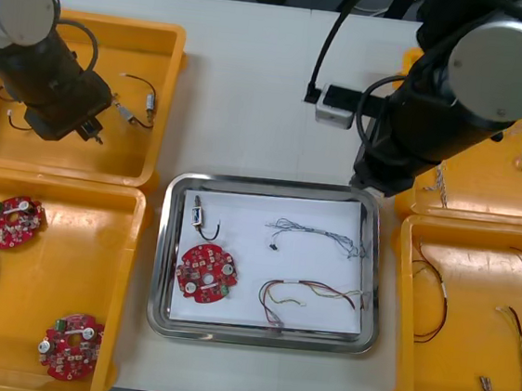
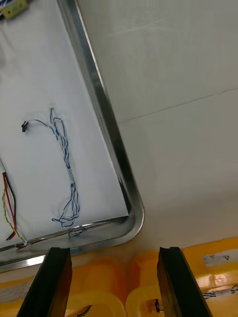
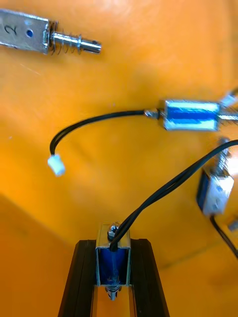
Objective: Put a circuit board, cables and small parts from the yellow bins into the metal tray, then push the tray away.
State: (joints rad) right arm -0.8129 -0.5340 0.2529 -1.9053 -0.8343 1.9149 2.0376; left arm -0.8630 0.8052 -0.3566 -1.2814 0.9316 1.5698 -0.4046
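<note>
Left gripper point(image 1: 89, 129): low in the far left yellow bin point(image 1: 145, 53), fingers clamped on a small metal part point(image 3: 113, 255) with a black lead point(image 3: 148, 203).
Right gripper point(image 2: 114, 251): fingers wide apart, holding nothing, near the far right corner of the metal tray point(image 1: 271, 187).
Tray position: mid-table, between the bins, white inside.
Tray contents: red circuit board point(image 1: 206, 271), blue and white cable point(image 1: 318, 234), red and yellow cable point(image 1: 311, 294), second small metal part point(image 1: 199, 215).

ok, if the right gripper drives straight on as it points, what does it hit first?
Probably the metal tray at its corner rim, or the table just beside it; nothing lies nearer the open right gripper. Depth unclear.
</note>
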